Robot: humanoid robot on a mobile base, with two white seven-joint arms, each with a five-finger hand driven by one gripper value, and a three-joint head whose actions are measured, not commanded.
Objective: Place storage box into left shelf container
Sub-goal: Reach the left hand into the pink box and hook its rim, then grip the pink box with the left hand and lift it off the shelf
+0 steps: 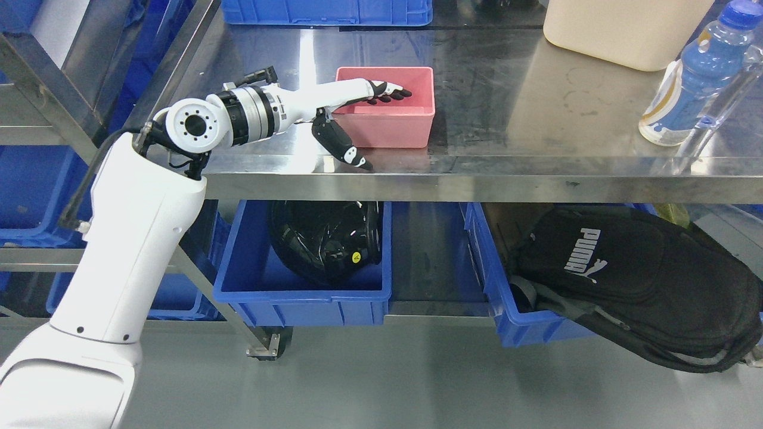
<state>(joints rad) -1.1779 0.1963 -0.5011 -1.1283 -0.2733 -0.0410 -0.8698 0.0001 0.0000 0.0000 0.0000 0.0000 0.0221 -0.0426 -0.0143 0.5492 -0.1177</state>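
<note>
I find the pink storage box [384, 113] standing upright and open-topped on the steel table top [536, 119], close to the front edge, its long axis running left to right across my view. My left hand [351, 116], the only one showing, reaches in from the left and straddles the box's near-left corner: the fingers [390, 91] lie stretched out over the open interior, while the thumb [343, 146] hangs outside the front wall. The hand is spread, not clamped; I judge the grasp not yet closed. The right arm is out of view. Below the table edge, the blue bin [298, 292] on the left already holds a glossy black object [325, 238], which fills its right part and leaves open room on its left. A second bin to the right holds a black backpack [626, 280]. In my judgement the box must clear the table's front lip, then descend and go under the overhang. A blue bottle [694, 77] stands well apart.
</note>
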